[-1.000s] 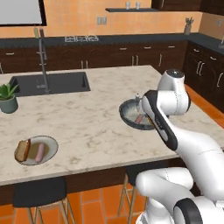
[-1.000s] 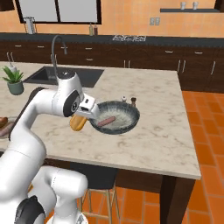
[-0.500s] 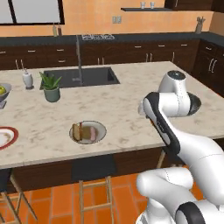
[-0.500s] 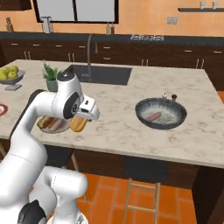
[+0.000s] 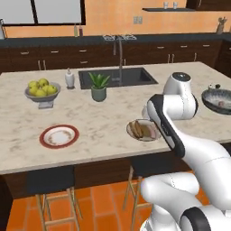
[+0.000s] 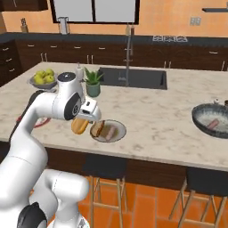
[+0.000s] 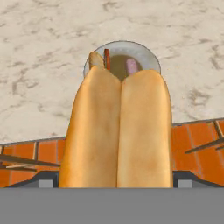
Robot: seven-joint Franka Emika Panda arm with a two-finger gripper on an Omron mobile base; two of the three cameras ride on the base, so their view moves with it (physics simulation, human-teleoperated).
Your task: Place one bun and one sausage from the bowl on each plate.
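I carry a bun (image 7: 119, 131) clamped in my hand (image 6: 82, 121), hanging over the worktop (image 6: 147, 111) edge just beside the grey-beige plate (image 6: 117, 135) already holding bun and sausage; next I judge it belongs on the empty red-rimmed plate (image 5: 59, 136), well apart to the left.

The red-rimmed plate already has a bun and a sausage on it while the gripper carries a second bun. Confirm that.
Wrong plate. In the left base view the red-rimmed plate is bare; the bun and sausage lie on the grey-beige plate. The rest holds: in the right base view the gripper carries a bun.
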